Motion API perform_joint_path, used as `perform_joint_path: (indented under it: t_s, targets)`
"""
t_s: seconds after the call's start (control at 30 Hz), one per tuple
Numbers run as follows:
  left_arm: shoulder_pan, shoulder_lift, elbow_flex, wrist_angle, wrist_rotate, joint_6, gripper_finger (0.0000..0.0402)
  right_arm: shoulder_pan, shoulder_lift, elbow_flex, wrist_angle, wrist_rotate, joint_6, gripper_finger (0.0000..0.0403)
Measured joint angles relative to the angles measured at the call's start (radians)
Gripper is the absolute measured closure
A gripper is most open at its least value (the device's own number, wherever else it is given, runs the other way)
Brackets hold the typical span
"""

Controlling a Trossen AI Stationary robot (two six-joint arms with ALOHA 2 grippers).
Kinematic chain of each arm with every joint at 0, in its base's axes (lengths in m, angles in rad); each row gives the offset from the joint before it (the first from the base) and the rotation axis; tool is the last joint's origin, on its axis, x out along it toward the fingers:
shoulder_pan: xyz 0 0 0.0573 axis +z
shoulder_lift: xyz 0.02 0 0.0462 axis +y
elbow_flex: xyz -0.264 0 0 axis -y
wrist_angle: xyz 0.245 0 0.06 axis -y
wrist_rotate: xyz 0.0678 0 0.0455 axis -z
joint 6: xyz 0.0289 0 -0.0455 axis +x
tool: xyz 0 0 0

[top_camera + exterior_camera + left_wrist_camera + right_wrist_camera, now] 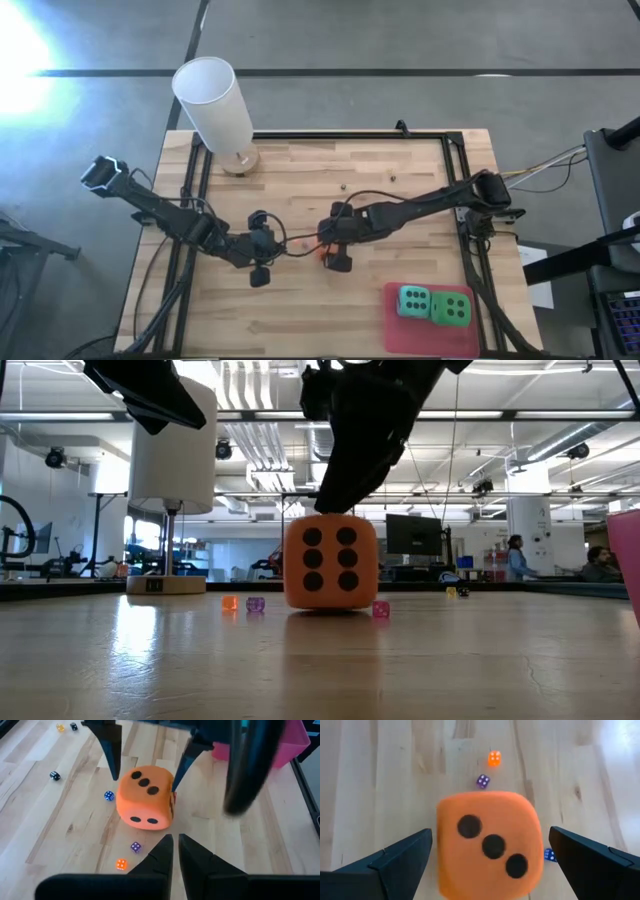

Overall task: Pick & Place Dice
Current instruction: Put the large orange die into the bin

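Right gripper (490, 865), fingers apart, straddles the orange die (490, 845), which rests on the tabletop (300, 310) near its centre; left gripper (173, 852), fingers together, just beside it; teal die (413, 300) and green die (453, 309) in the pink bin at the near right corner

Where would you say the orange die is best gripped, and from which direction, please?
Grip the orange die across two opposite side faces, coming straight down from above. It sits flat on the table with its three-pip face up, and the right gripper already hangs over it, open fingers straddling both sides.
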Motion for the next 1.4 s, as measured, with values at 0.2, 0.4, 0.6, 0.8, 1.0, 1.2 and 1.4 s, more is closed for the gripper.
perform_joint_path:
  t_s: [0.2, 0.4, 0.6, 0.8, 1.0, 1.2, 1.4]
  targets:
    - [0.0, 0.0, 0.0, 0.0, 0.0, 0.0, 0.0366, -0.001, -0.001, 0.0, -0.001, 0.006, -0.005, 0.0007]
    - [0.0, 0.0, 0.0, 0.0, 0.0, 0.0, 0.0366, -0.001, -0.001, 0.0, -0.019, 0.006, -0.008, 0.0007]
    - [0.0, 0.0, 0.0, 0.0, 0.0, 0.0, 0.0366, -0.001, -0.001, 0.0, -0.031, -0.028, -0.008, 0.0007]
    - [0.0, 0.0, 0.0, 0.0, 0.0, 0.0, 0.0366, -0.001, 0.006, 0.0, -0.041, -0.039, -0.008, 0.0007]
    - [0.0, 0.0, 0.0, 0.0, 0.0, 0.0, 0.0366, -0.001, 0.006, 0.0, -0.044, -0.045, -0.012, 0.0007]
    - [0.0, 0.0, 0.0, 0.0, 0.0, 0.0, 0.0366, -0.001, 0.016, 0.0, -0.041, -0.047, -0.024, 0.0007]
    - [0.0, 0.0, 0.0, 0.0, 0.0, 0.0, 0.0366, -0.001, 0.016, 0.0, -0.038, -0.049, -0.047, 0.0007]
